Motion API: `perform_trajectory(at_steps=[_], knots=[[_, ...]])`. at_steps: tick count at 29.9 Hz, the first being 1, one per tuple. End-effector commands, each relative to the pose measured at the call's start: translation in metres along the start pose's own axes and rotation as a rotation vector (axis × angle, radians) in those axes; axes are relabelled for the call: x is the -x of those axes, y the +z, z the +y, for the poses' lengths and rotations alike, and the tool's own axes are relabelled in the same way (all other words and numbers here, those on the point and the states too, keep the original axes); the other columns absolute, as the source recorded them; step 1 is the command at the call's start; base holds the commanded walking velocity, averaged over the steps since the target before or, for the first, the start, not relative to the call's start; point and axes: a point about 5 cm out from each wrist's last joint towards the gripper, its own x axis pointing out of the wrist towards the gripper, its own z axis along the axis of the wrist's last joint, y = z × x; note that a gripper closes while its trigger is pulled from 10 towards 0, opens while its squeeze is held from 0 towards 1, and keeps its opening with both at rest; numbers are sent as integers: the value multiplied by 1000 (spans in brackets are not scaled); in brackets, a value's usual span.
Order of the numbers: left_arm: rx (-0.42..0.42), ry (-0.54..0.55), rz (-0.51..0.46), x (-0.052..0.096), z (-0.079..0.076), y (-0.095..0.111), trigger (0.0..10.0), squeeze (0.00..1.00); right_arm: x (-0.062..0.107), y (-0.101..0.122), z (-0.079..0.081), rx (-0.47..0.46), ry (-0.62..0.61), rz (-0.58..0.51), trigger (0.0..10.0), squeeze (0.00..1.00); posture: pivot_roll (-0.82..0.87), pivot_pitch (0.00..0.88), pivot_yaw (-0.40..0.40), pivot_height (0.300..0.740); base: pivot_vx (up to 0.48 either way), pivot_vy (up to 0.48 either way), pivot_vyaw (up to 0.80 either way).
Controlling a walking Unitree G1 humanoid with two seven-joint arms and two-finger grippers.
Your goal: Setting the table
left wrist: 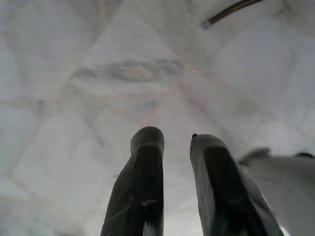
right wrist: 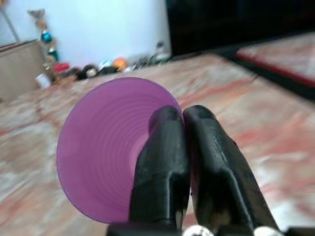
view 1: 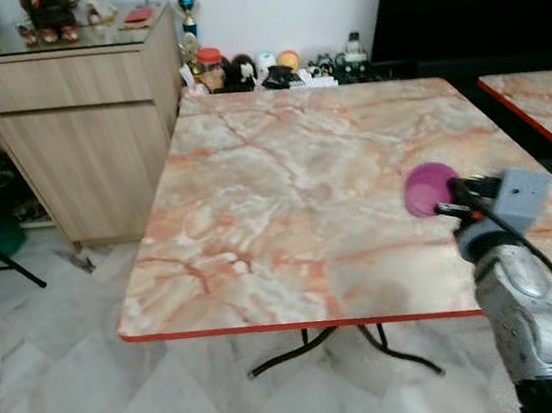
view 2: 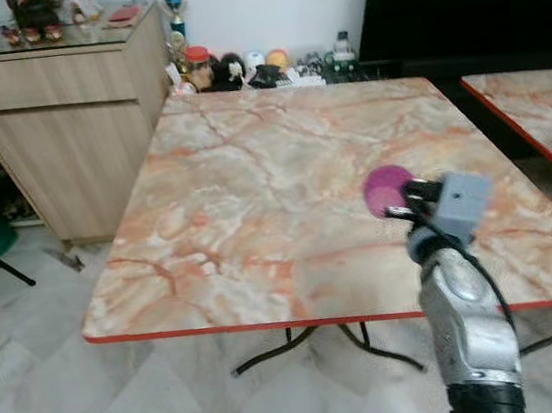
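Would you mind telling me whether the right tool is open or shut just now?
Shut: the right tool pinches the round purple plastic cup by its rim, its two black fingers pressed together above the marble-patterned table.

We count one purple cup (view 1: 427,188); two marble worktops, the near one (view 1: 287,215) and another (view 1: 545,103) beside it; one wooden cabinet (view 1: 74,120); two claws, right (right wrist: 183,132) and left (left wrist: 174,162).

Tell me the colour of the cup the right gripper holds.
Purple, with fine concentric ridges. The cup shows best in the right wrist view, pinched at its rim by the right gripper.
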Motion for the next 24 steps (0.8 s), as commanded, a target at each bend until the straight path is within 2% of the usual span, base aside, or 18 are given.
perform_trajectory(at_steps=[1,24], knots=[[-17,1,29,3,2,-7,10000,0,-2,4,8,-12,16,-17,10000,0,101,57,-37,740,0,-472,0],[-6,0,27,3,-2,-9,10000,0,-3,7,8,-4,13,-40,10000,0,96,62,-40,740,0,-472,0]])
